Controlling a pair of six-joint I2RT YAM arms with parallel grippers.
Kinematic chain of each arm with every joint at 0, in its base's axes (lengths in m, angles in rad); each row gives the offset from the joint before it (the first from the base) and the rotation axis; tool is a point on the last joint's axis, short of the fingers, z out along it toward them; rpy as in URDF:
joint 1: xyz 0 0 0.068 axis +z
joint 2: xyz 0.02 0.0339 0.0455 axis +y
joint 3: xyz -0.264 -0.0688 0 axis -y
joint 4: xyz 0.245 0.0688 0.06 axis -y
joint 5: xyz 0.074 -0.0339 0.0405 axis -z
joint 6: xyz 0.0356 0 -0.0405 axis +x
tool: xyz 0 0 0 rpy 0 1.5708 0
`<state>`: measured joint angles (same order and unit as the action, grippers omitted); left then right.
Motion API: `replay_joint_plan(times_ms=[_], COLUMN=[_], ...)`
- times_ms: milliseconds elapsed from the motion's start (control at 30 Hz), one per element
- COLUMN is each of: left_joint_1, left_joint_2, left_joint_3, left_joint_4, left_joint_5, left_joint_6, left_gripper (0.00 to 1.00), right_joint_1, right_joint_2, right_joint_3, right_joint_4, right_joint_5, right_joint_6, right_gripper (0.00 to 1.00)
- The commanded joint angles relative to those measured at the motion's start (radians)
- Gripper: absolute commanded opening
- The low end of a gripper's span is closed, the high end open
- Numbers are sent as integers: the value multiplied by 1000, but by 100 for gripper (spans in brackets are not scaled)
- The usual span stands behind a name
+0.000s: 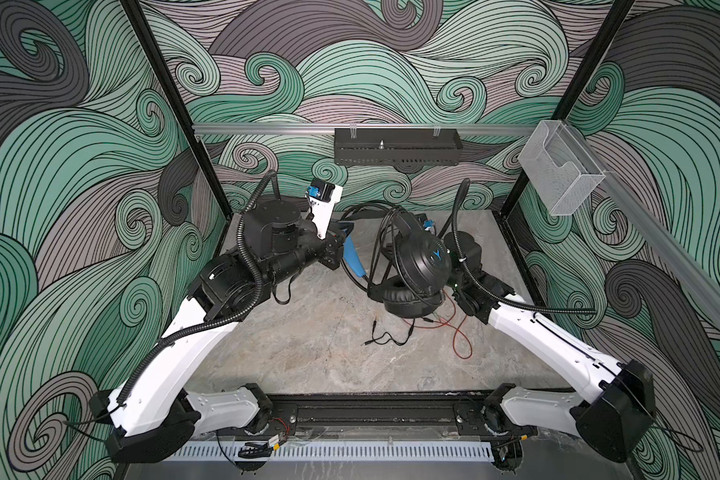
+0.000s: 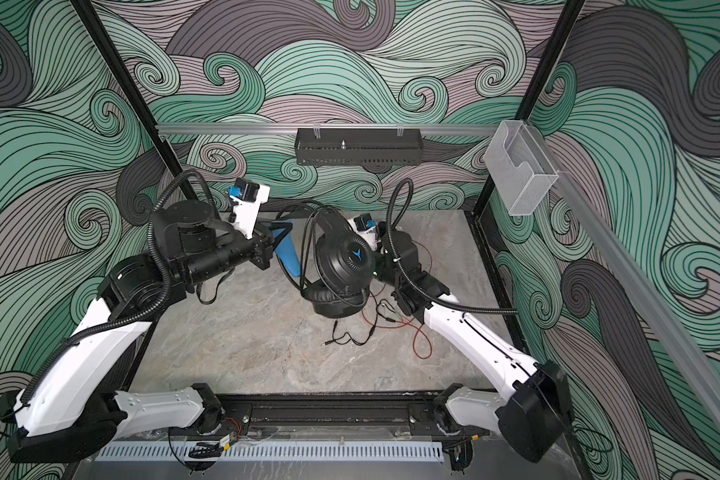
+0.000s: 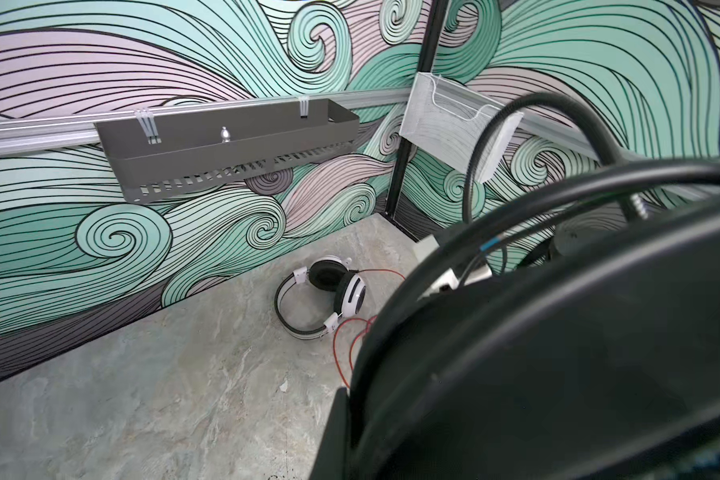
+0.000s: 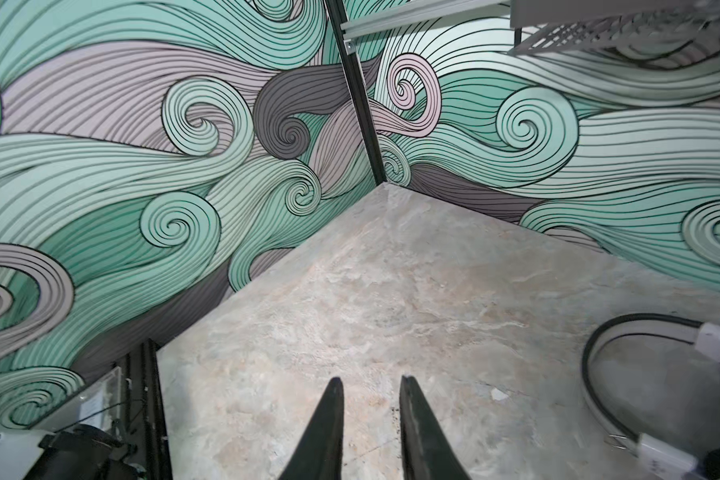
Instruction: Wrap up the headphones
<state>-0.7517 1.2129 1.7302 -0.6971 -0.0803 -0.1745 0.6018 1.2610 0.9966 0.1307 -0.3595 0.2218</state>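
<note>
Holding left jaws together just left of black headset (image 1: 422,266), cable (image 1: 377,249) between; holding right jaws apart, empty, behind it.

Before the rack (image 1: 395,151), over mid-bench (image 1: 308,345), sits a headset (image 1: 422,266) (image 1: 359,270), with the left gripper just left of it. Farther from the rack, its cable end (image 1: 387,336) lies on the bench. A second headset (image 3: 329,291) lies nearer the rack, by the back wall. A bin (image 1: 562,174) hangs right of the rack.

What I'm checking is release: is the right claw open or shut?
Open. The right claw shows a clear gap between its fingers, nothing held.
</note>
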Motion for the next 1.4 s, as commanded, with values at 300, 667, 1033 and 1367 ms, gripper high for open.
replay_joint_plan(times_ms=[300,667,1033,1367], left_joint_1=[-3,46,164,206], left_joint_2=[63,47,202,351], left_joint_3=[74,29,49,-27], left_joint_4=[236,261,228,168], left_joint_5=[-49,-315,-478,-634], left_joint_6=[-268,-443,-549,-462], left_gripper=[0,0,0,0], right_joint_1=[-5,23,142,244], right_joint_2=[113,110,62,-28], right_joint_3=[-149,-148,-79,-29], right_joint_4=[286,78,-327,-556], right_joint_5=[-142,-109,66,196], right_joint_6=[282,183,-19,-130], right_gripper=[22,0,0,0])
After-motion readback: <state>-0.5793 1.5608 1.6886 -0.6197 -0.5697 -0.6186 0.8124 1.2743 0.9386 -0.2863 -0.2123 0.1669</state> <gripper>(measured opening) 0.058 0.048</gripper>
